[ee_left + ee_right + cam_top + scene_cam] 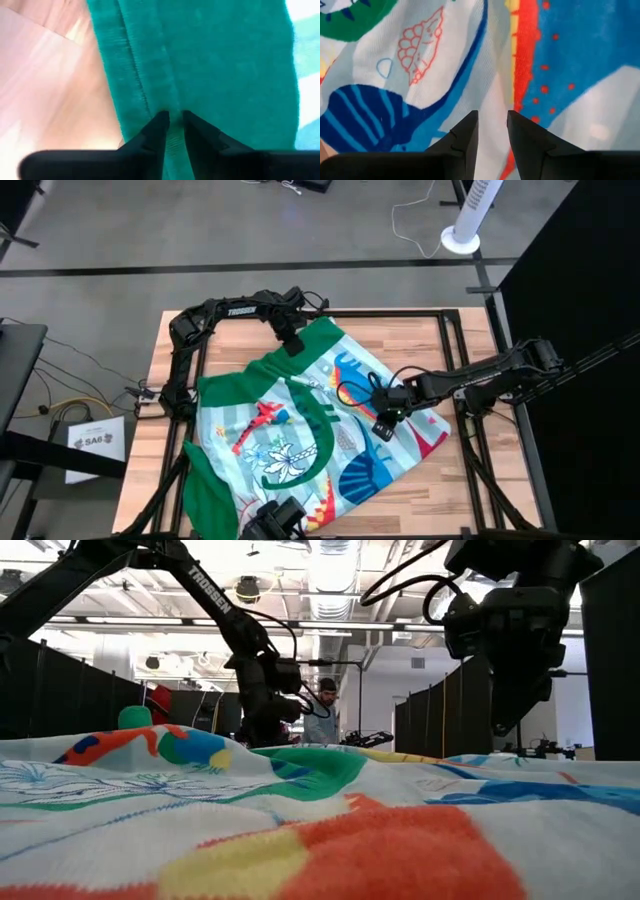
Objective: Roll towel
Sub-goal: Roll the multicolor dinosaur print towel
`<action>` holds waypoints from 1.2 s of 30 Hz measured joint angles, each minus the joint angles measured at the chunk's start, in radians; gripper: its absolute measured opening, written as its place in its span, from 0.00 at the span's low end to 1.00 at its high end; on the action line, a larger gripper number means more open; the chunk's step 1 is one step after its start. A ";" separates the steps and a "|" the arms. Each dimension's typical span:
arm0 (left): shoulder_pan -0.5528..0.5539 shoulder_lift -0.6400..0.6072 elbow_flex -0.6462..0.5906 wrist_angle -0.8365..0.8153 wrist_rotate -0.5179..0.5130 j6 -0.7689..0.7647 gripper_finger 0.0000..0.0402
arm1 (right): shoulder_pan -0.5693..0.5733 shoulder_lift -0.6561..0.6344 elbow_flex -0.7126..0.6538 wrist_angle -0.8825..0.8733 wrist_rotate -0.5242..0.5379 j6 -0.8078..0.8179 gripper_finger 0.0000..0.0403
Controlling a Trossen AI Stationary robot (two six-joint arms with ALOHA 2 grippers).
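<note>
The towel [300, 435] lies spread and rumpled over the wooden table [460, 340], green with a light-blue print. Its green near-left corner [205, 490] hangs over the table's near edge. My left gripper [292, 340] is at the towel's far green edge, shut on it [172, 127]. My right gripper [385, 425] hangs above the towel's right part, its fingers [492, 125] a narrow gap apart with nothing between them. In the low view it [505, 690] stands well clear of the cloth [400, 830]. My left gripper pinches a raised ridge of the towel's green hem [172, 112] between its two fingers, at the towel's far edge. The fingers lie along the hem. How many layers the ridge has, and whether the edge is lifted off the table, I cannot tell.
Black frame rails [470, 315] run along the table's edges. A dark camera mount [272, 525] sits at the near edge on the towel. Bare wood shows at the far right [420, 340] and left [160, 430]. A person [322, 715] stands beyond the table.
</note>
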 joint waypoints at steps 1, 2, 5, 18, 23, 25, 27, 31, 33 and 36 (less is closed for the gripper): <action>0.000 0.001 0.000 0.003 -0.001 -0.003 0.05 | 0.000 0.000 0.000 0.001 0.000 0.000 0.23; 0.000 0.001 0.000 0.005 0.000 -0.003 0.03 | 0.000 0.000 0.000 0.003 0.000 0.000 0.23; 0.000 0.003 0.014 -0.004 -0.003 -0.012 0.01 | 0.000 0.000 0.000 0.015 0.000 0.000 0.23; -0.005 0.009 0.208 -0.149 -0.023 0.011 0.00 | 0.000 0.000 0.000 0.015 -0.001 0.018 0.23; -0.005 0.007 0.222 -0.106 -0.030 0.035 0.00 | 0.000 0.000 0.000 0.015 0.009 0.019 0.23; -0.005 0.017 0.224 -0.064 -0.026 0.041 0.01 | 0.000 0.000 0.000 0.015 0.019 0.019 0.23; 0.001 0.029 0.223 -0.071 0.011 0.026 0.04 | -0.005 0.000 0.000 0.015 0.021 0.019 0.23; 0.008 0.084 0.222 -0.065 0.044 -0.029 0.16 | -0.013 0.000 0.000 0.016 0.023 0.020 0.23; 0.010 0.106 0.222 -0.061 0.045 -0.053 0.22 | -0.014 0.000 0.000 0.023 0.023 0.020 0.23; 0.011 0.119 0.222 -0.056 0.040 -0.070 0.29 | -0.014 0.000 0.000 0.023 0.023 0.021 0.23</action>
